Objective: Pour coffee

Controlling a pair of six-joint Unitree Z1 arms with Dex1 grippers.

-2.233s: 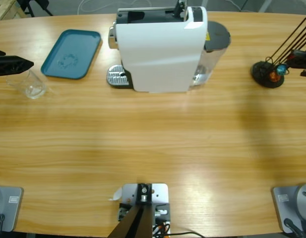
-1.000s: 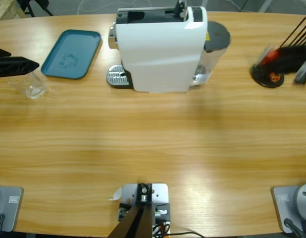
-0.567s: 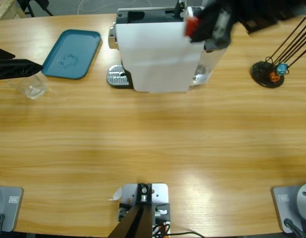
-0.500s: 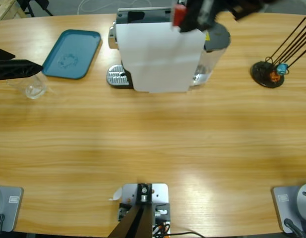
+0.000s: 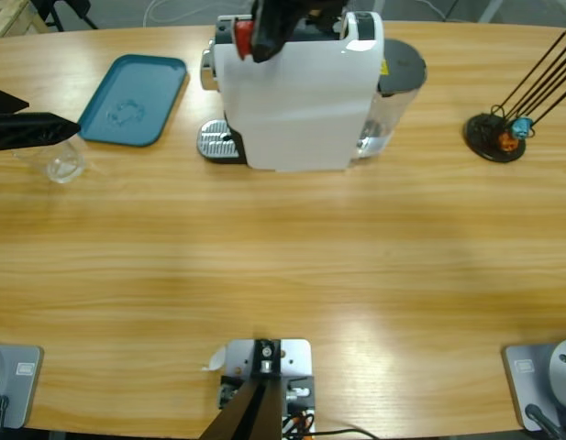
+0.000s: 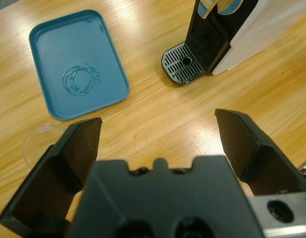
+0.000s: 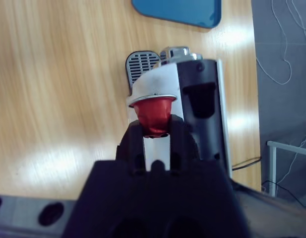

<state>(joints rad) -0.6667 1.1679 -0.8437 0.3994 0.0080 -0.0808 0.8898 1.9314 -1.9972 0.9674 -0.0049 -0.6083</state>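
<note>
No coffee shows in any view. A small clear glass [image 5: 59, 161] stands at the table's far left and looks empty; its rim [image 6: 39, 141] shows beside one jaw. My left gripper [image 5: 49, 112] hovers just above the glass, jaws wide open [image 6: 157, 124] and holding nothing. The white coffee machine [image 5: 296, 96] stands at the back middle. My right gripper [image 5: 255, 32] is over its top left end, shut on a red capsule [image 7: 153, 113]. In the right wrist view the capsule hangs beside the machine's dark top slot [image 7: 200, 94].
A teal tray [image 5: 133, 99] lies between the glass and the machine, with a water ring on it [image 6: 79, 79]. The machine's metal drip grate [image 5: 216, 141] sticks out at its left. A black capsule stand [image 5: 495, 136] with thin rods is at the far right.
The right gripper took a red capsule from the stand at the far right and swept left over the machine's top. The left gripper edged slightly right over the glass.
</note>
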